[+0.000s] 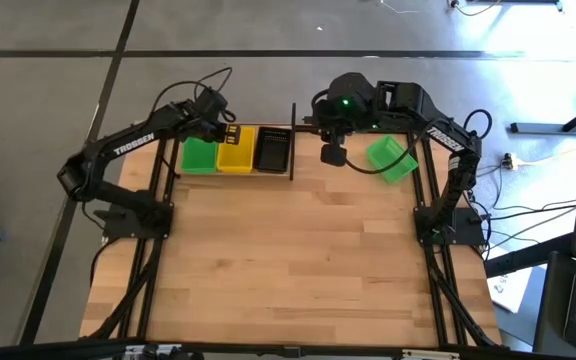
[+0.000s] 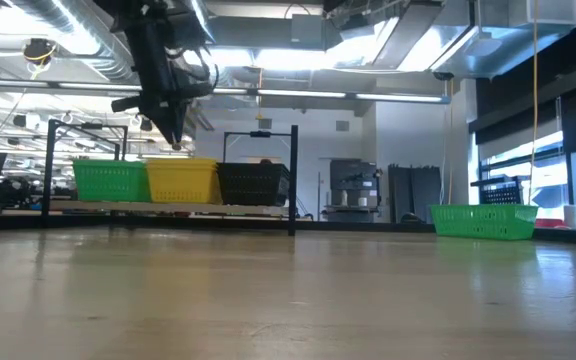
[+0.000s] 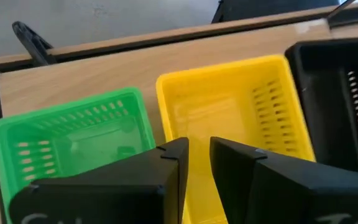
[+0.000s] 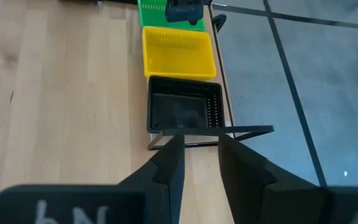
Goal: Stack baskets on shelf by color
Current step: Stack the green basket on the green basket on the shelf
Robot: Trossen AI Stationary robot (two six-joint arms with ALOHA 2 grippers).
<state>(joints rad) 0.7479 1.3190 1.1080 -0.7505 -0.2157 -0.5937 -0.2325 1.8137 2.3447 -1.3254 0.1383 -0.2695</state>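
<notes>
Perforated plastic baskets, green (image 3: 67,140), yellow (image 3: 229,112) and black (image 3: 337,99), line the wooden shelf (image 1: 233,172). Left claw (image 3: 197,152) hovers, slightly parted, empty; right claw (image 4: 197,152) likewise.

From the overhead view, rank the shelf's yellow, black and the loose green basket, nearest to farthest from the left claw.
1. Yellow basket, on the shelf beside the left claw.
2. Black basket, next along.
3. Loose green basket, off the shelf, far right.
</notes>
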